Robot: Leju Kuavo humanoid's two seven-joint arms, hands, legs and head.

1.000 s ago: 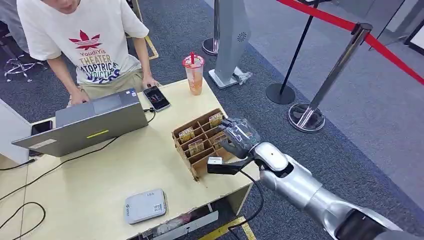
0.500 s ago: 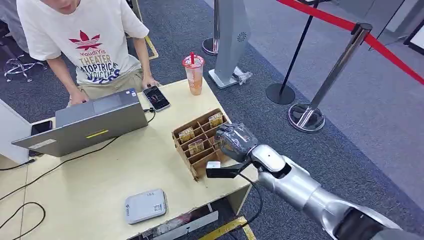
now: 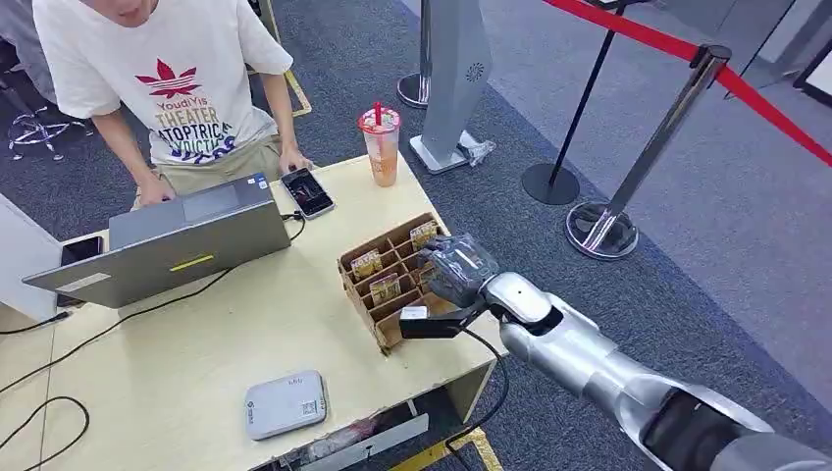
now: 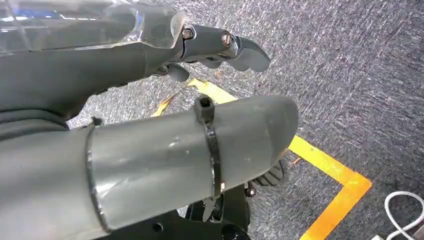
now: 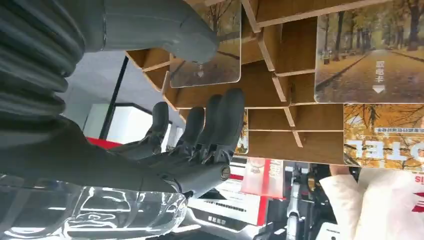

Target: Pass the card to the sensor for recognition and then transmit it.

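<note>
A: Item one, the right hand [image 3: 456, 267]?

B: It is reaching into the near-right end of the brown slotted cardboard card rack [image 3: 365, 287], which is sitting on the pale wooden table [image 3: 177, 363]. In the right wrist view the right hand [image 5: 195, 125] is closing around the tree-lined-road photo card [image 5: 210, 65]: the thick grey thumb [image 5: 165, 25] is lying on one face, the dark fingers [image 5: 220, 125] are reaching up along the other side. Whether the card is actually being clamped, I cannot tell.

A: Other cards?

B: Three more autumn-print cards are standing upright in separate slots of the rack, seen in the head view [image 3: 366, 263], [image 3: 384, 287], [image 3: 424, 234].

A: The left hand [image 4: 220, 47]?

B: It is hanging over grey carpet [image 4: 350, 75] with yellow floor tape [image 4: 330, 165], holding nothing, fingers curling loosely and slightly apart.

A: The sensor?

B: A flat grey rounded-rectangle card reader [image 3: 285, 403] is lying near the table's front edge, well apart from the rack.

A: Remainder?

B: A grey laptop [image 3: 167, 245] with a person in a white printed T-shirt [image 3: 167, 88] working at it, a black phone [image 3: 307, 191], an orange iced drink in a plastic cup [image 3: 381, 145], and chrome stanchions with red belt [image 3: 677, 108].
</note>
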